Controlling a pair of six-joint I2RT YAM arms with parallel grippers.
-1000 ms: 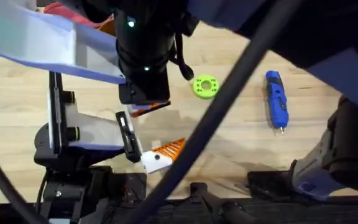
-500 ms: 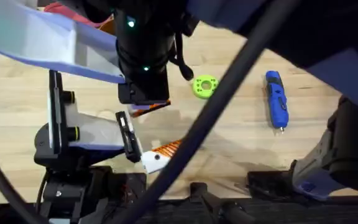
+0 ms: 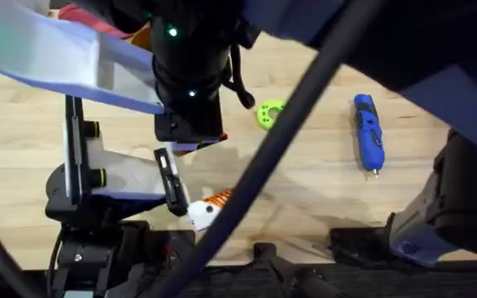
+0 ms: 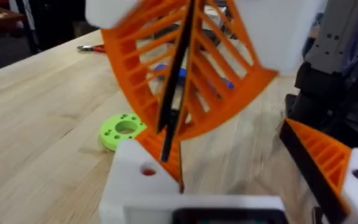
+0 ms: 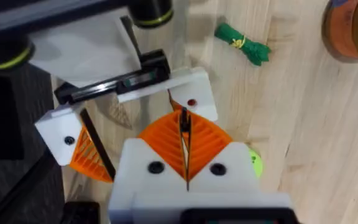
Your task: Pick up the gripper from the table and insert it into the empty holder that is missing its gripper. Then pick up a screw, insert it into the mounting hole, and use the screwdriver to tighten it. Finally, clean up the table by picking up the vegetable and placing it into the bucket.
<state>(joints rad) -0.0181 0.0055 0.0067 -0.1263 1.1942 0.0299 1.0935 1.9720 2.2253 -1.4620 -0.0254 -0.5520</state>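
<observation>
The gripper is light, stiff ribbed plastic. It is hard to crush but quick to twist, so it is best held across its flat sides near the thick end. It sits against the holder, with a thin black piece apparently pinched at the tips of the right gripper, whose pads are pressed together just above the holder.

The left gripper is spread and grasps nothing. The holder is one of its two fingers.

The right wrist view adds the vegetable and the bucket, both well beyond the holder. Only overhead gives the screwdriver whole, far from it.
</observation>
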